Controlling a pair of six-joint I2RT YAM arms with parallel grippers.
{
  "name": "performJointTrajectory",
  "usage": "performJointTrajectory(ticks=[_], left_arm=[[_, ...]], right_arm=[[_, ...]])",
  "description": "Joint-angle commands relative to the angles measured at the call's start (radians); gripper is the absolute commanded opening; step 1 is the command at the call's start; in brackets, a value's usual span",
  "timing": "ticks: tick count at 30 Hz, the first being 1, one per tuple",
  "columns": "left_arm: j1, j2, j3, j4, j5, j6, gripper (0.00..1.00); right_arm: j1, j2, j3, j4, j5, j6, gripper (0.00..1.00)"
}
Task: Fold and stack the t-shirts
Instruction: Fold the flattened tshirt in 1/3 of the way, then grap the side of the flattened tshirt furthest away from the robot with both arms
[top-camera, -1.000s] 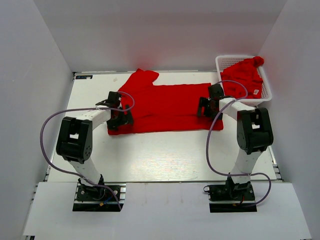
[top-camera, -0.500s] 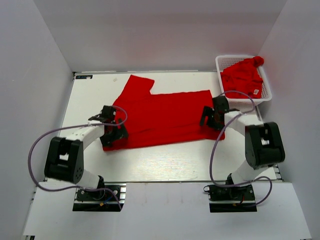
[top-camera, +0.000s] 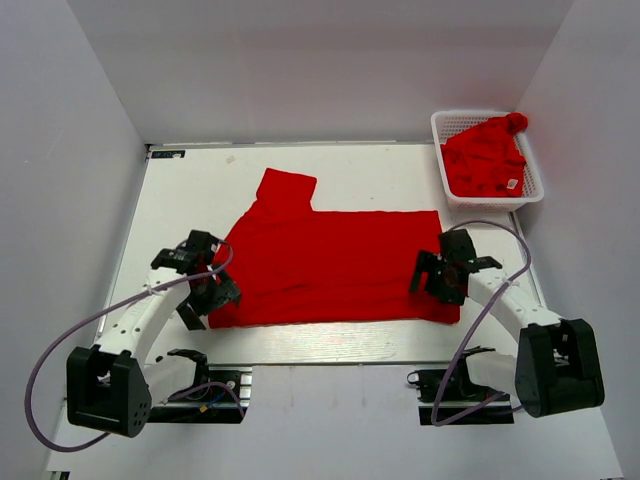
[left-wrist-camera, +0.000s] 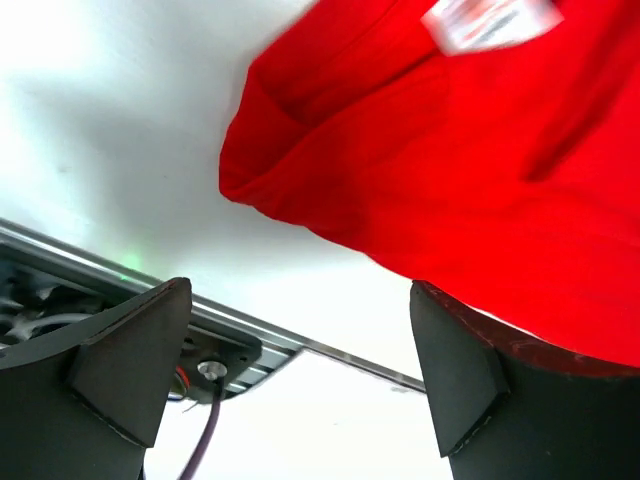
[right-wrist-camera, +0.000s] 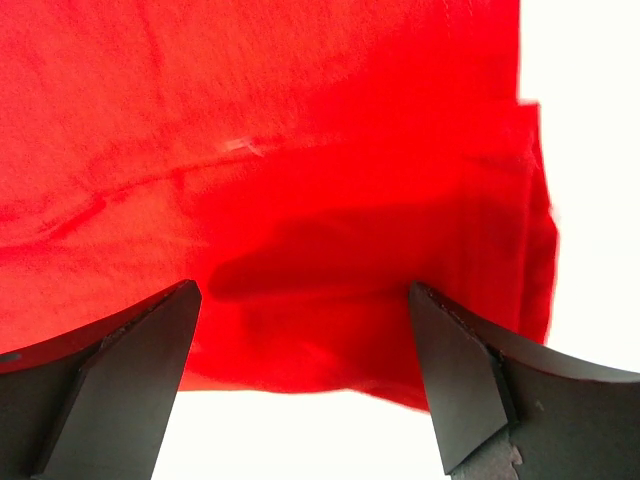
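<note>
Left claw (top-camera: 208, 288) and right claw (top-camera: 440, 281): jaws apart, gripping nothing, set at the near corners of the t-shirt (top-camera: 330, 265). It lies flat on the counter (top-camera: 350, 180), evidently spread for folding. Second t-shirt (top-camera: 485, 155) sits bunched in the basket (top-camera: 455, 122), far right.
</note>
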Motion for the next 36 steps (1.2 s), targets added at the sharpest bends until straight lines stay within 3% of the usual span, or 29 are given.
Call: performJointTrajectory(ticks=[1,5,10,19,22,27,29,36], left_arm=[[0.0,-0.047,0.151,-0.072,-0.094,-0.031,1.0],[0.0,0.022,0.381,-0.083,-0.209,0.009,1.0],[0.0,0.198,0.55,0.033,-0.222,0.107,1.0],[0.0,0.748,0.977,0.25,-0.127,0.373,1.0],[0.0,0.961,1.245,0.259,-0.107,0.426,1.0],[0.0,1.255,1.554,0.268,-0.078,0.488,1.0],[0.0,1.32,1.639,0.309,-0.058,0.497,1.0],[0.0,1.424,1.628,0.575,-0.013,0.482,1.0]], right_arm=[[0.002,-0.022,0.08,-0.096,0.0,-0.022,0.9],[0.002,0.001,0.207,-0.14,0.058,-0.028,0.9],[-0.003,0.061,0.342,-0.122,0.138,-0.021,0.9],[-0.001,0.346,0.637,-0.051,0.236,0.03,0.9],[-0.001,0.435,0.697,-0.033,0.248,0.039,0.9],[0.0,0.501,0.749,-0.018,0.267,0.045,0.9],[0.0,0.52,0.757,-0.002,0.267,0.045,0.9],[-0.001,0.556,0.778,0.001,0.267,0.041,0.9]])
